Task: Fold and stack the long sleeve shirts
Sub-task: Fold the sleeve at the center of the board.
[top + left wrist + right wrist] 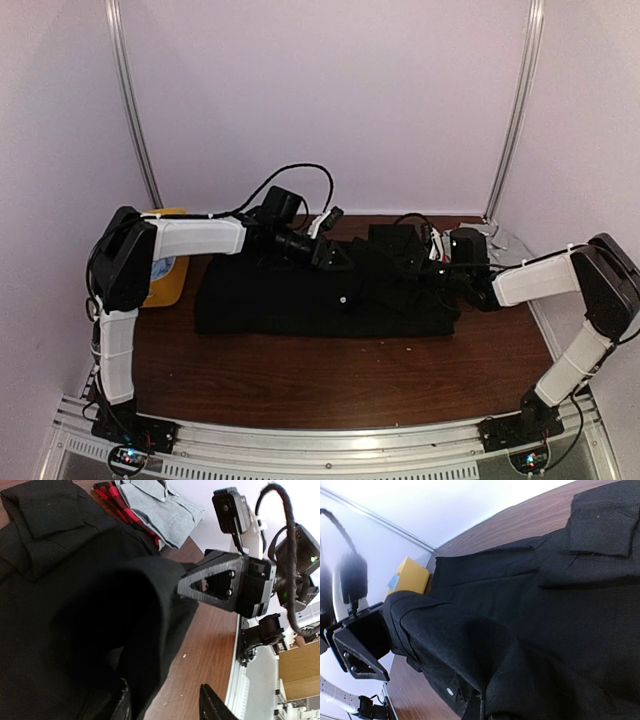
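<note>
Black shirt point(300, 300) in right hand point(474, 707)

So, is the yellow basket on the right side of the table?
No, the basket sits at the table's left edge, left of the black shirt.

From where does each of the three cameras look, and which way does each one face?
Top external: above, behind the bases, looking down on the brown wooden table and plain black long sleeve shirt; left arm and right arm show.
Left wrist: on the left arm, facing right across that shirt to the folded grey shirt; own jaws at bottom, right arm beyond.
Right wrist: on the right arm, facing left towards the yellow plastic basket; left arm at left.
Wrist views share the black shirt.
</note>
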Controlling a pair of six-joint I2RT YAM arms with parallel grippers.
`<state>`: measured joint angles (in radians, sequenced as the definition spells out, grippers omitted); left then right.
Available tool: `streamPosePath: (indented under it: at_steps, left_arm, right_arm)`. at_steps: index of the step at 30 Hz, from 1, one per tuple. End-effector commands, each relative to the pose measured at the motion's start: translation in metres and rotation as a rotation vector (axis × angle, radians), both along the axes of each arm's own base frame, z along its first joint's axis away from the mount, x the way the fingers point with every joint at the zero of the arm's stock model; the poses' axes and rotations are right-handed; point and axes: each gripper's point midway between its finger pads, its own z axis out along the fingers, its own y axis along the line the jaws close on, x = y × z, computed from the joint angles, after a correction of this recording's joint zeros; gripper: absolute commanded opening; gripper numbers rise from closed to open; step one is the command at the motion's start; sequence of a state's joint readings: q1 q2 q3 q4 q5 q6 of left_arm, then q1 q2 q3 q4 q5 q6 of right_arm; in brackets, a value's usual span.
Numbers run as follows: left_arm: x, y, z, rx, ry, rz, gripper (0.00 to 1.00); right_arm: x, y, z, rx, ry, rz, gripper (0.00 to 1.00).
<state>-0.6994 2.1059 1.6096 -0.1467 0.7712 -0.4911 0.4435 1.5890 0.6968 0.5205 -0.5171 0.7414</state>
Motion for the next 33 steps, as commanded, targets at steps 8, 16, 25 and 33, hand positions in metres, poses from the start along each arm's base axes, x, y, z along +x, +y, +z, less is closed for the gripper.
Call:
streamPosePath:
  at_steps: [8, 16, 25, 33]
  left_arm:
    - [0.026, 0.01, -0.041, 0.02, -0.172, 0.081, 0.62]
    - [0.032, 0.018, -0.059, 0.004, -0.176, 0.091, 0.67]
    - [0.021, 0.021, -0.078, -0.054, -0.079, 0.051, 0.74]
    - [0.017, 0.02, -0.089, -0.081, -0.045, 0.023, 0.74]
  right_arm:
    - [0.047, -0.013, -0.025, 0.057, 0.028, -0.083, 0.0]
    - [0.044, -0.014, -0.031, 0.073, 0.041, -0.068, 0.0]
    - [0.04, -0.012, -0.031, 0.087, 0.039, -0.047, 0.0]
    - [0.039, -0.011, -0.026, 0.094, 0.031, -0.042, 0.0]
